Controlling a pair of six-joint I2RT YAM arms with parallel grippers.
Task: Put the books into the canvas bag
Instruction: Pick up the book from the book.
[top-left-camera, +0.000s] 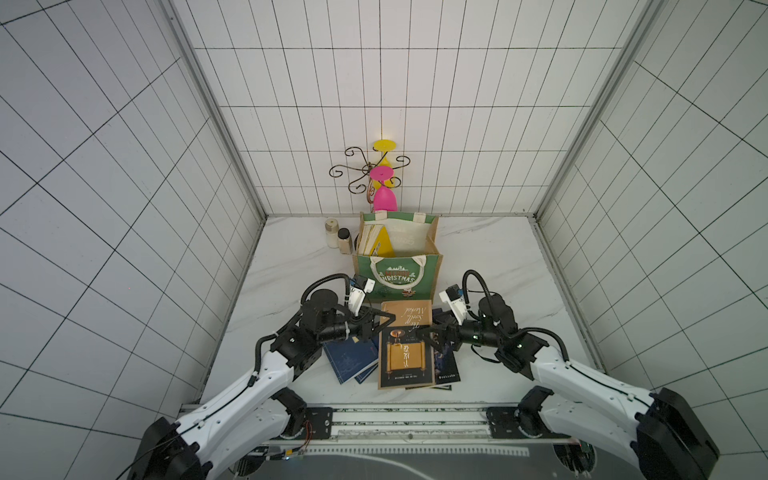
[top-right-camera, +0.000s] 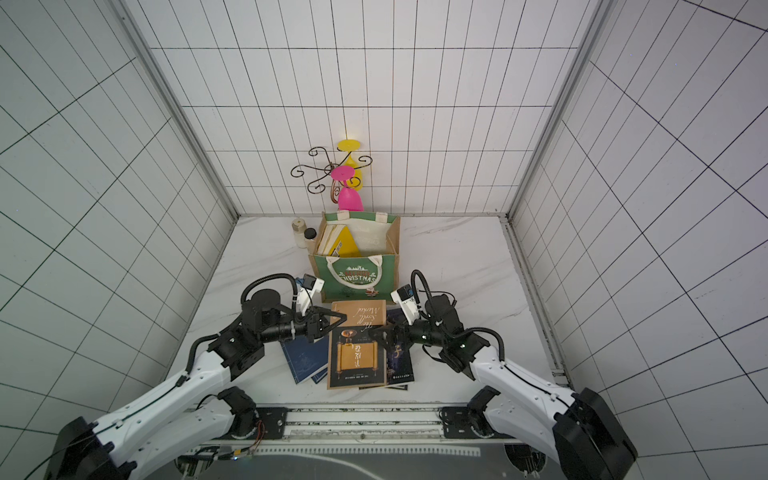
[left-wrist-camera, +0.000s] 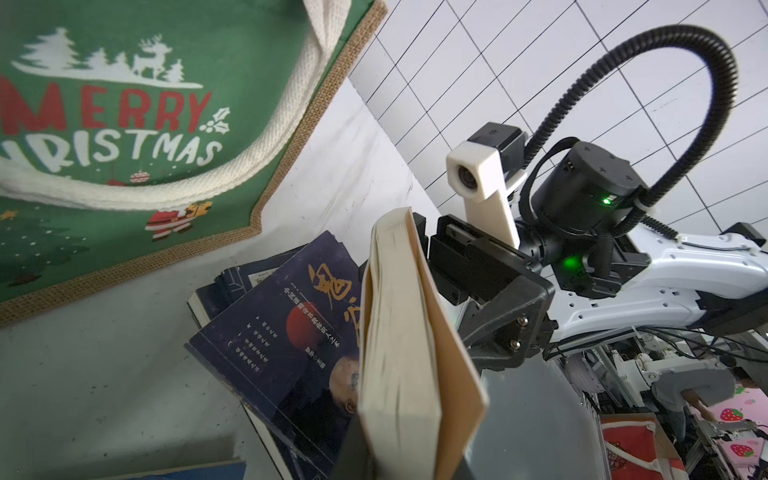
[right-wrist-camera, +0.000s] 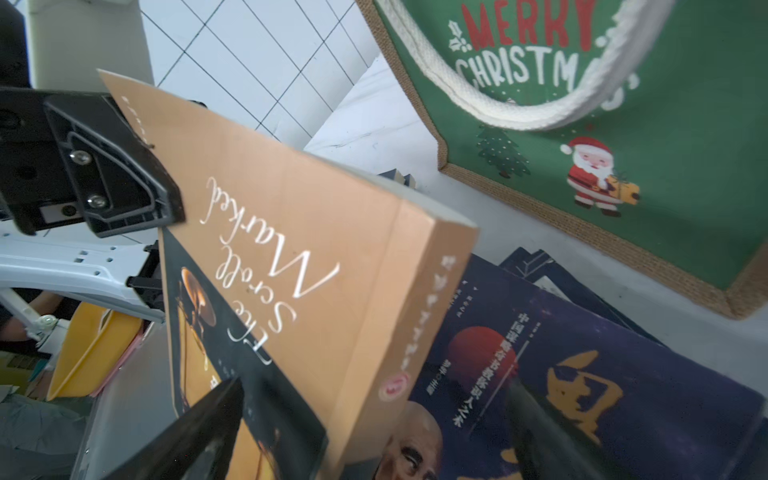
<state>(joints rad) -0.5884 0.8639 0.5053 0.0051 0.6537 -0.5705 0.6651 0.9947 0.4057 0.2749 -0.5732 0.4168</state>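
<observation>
I am clamping my left claw (top-left-camera: 384, 323) on the tan book (top-left-camera: 405, 353) by its page edge; my right claw (top-left-camera: 428, 337) is gaping around the spine, gripping nothing. I am thinking: close right too, keep it level while lifting. The book is riding above the navy pile (top-left-camera: 349, 361), long axis pointing at the canvas bag (top-left-camera: 397, 286) standing open beyond.

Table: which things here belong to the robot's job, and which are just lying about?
Job: bag; tan book; dark books under it; books in the bag.
Lying about: jars; wire rack; pink glass; yellow glass.
</observation>
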